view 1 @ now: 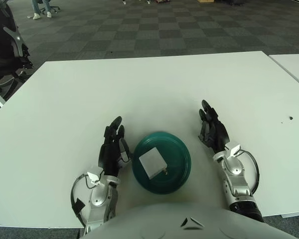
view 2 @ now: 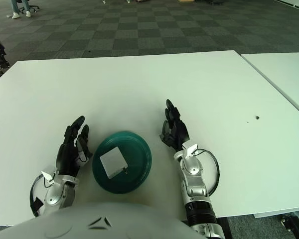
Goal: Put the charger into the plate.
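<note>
A white square charger (view 1: 152, 163) lies inside the dark green plate (view 1: 177, 152) on the white table, near its front edge. My left hand (view 1: 113, 141) shows just left of the plate, fingers stretched forward and holding nothing. My right hand (view 1: 211, 124) shows to the right of the plate, fingers also extended and holding nothing. Neither hand touches the plate or the charger.
The white table (view 1: 149, 84) stretches far ahead and to both sides. A second white table (view 1: 294, 67) stands at the right with a narrow gap between. A black office chair (view 1: 5, 55) stands at the far left on the carpet.
</note>
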You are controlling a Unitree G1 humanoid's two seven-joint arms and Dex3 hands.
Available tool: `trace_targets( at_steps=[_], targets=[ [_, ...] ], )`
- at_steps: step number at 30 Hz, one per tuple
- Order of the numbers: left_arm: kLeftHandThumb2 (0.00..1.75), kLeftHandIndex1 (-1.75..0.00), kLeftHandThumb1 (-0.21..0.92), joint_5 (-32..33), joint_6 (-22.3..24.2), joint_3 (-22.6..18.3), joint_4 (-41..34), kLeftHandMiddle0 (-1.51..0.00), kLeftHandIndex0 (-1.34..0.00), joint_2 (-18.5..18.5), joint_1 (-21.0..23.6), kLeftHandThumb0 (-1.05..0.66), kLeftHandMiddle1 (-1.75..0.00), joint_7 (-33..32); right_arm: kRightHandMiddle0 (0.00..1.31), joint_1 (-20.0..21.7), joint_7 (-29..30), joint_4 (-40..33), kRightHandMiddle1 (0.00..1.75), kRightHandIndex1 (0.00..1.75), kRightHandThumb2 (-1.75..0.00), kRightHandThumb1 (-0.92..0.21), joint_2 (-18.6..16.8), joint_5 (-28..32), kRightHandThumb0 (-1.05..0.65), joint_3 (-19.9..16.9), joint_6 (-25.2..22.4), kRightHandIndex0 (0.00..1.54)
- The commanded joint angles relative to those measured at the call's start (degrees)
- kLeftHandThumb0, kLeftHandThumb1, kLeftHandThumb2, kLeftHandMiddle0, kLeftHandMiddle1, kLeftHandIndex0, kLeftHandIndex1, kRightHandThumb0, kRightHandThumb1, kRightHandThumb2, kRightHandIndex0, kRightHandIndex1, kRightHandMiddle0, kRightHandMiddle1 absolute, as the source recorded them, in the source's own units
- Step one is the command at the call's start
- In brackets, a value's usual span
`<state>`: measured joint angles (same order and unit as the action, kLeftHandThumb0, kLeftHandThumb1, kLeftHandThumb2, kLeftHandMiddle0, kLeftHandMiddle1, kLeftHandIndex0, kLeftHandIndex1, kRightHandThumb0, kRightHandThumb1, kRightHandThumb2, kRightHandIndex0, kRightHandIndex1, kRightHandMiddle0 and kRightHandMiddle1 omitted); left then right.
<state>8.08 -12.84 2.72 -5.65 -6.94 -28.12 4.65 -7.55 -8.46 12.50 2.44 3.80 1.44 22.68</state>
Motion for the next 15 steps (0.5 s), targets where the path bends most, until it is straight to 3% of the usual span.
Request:
trace_targets(
  at_steps=[1, 9, 15],
  targets=[
    [1.1, -0.37, 0.92, -1.81, 1.95, 0.46, 0.62, -0.12, 0.0, 0.02, -1.72, -0.93, 0.0, -1.71, 0.04, -2.33, 0.11, 3.98, 0.04, 0.01, -0.92, -0.92, -0.6, -0.3, -0.98, 0.01, -0.98, 0.05],
    [1.1, -0.18, 0.92, -5.0, -0.19, 0.82, 0.79, -0.02, 0.0, -0.13, -2.27, -0.93, 0.0, -4.24, 0.02, -3.83, 0.87, 6.12, 0.08, 0.0, -0.96, -0.92, -1.6, -0.48, -0.96, 0.15, 1.48, 0.02],
    [1.08, -0.13, 0.92, -5.72, -0.97, 0.85, 1.13, 0.0, 0.0, -0.17, -2.42, -0.93, 0.0, -5.09, 0.0, -4.04, 1.69, 7.57, 0.1, 0.0, -0.97, -0.92, -2.24, -0.74, -0.96, 0.14, 3.32, 0.0]
  ],
)
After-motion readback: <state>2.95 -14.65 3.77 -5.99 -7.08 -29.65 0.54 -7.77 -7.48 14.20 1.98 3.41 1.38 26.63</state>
